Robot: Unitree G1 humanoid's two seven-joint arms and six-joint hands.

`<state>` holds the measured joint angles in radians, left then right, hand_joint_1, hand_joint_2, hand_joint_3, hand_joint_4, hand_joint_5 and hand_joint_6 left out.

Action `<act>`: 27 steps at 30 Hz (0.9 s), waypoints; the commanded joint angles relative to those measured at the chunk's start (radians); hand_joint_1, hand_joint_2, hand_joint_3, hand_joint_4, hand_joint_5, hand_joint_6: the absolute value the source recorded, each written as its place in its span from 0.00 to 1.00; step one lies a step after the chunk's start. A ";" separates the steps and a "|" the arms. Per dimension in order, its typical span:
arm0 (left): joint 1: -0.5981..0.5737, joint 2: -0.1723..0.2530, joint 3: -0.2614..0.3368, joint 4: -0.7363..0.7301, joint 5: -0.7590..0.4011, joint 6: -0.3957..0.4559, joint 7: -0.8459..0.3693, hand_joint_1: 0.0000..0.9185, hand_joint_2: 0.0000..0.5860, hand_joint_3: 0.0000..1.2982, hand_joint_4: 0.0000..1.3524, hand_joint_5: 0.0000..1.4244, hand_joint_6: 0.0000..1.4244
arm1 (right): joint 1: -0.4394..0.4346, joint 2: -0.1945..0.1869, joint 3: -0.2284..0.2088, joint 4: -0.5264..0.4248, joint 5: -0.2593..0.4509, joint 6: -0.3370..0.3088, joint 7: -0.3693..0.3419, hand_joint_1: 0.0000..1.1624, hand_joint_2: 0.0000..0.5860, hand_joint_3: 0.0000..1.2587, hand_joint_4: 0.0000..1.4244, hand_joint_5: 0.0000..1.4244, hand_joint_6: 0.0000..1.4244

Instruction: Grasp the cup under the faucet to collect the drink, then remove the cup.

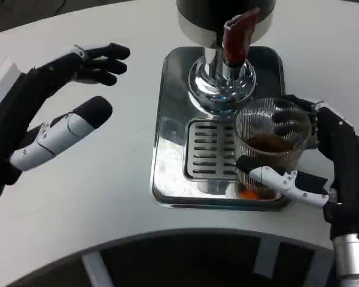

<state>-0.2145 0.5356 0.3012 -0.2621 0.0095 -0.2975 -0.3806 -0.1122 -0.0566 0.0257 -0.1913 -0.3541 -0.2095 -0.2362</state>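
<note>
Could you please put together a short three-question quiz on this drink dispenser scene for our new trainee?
1. True or false: the left hand holds the cup.
2. What is inside the cup: A) nothing, B) a dark drink, C) ice?
3. Which colour is the faucet's lever?

Key:
1. False; the right hand grips it, and the left hand hovers open over the table.
2. B.
3. Red.
</note>
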 commanded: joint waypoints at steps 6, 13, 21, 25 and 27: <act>0.054 0.034 -0.003 0.013 0.094 -0.051 0.029 0.00 0.22 0.23 0.22 0.22 0.19 | 0.066 -0.009 -0.019 -0.092 0.009 -0.013 0.017 0.92 0.21 0.55 0.55 0.64 0.54; 0.060 0.048 -0.019 0.019 0.125 -0.057 0.026 0.00 0.22 0.22 0.19 0.20 0.16 | 0.109 -0.005 -0.028 -0.153 0.022 -0.005 0.033 0.92 0.21 0.57 0.56 0.67 0.58; 0.065 0.069 -0.048 0.024 0.158 -0.045 0.016 0.00 0.22 0.20 0.16 0.16 0.13 | 0.161 0.002 -0.028 -0.225 0.042 0.012 0.062 0.92 0.21 0.58 0.57 0.69 0.60; 0.066 0.066 -0.069 0.017 0.167 -0.043 0.012 0.00 0.22 0.20 0.15 0.15 0.12 | 0.178 0.002 -0.027 -0.256 0.048 0.013 0.080 0.92 0.21 0.58 0.57 0.69 0.60; 0.064 0.062 -0.081 0.015 0.172 -0.043 0.015 0.00 0.22 0.19 0.14 0.14 0.12 | 0.186 0.001 -0.028 -0.271 0.052 0.013 0.088 0.92 0.21 0.59 0.58 0.70 0.61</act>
<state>-0.1673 0.5871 0.2374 -0.2418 0.1681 -0.3387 -0.3636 0.0597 -0.0590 -0.0036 -0.4149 -0.3191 -0.1830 -0.1554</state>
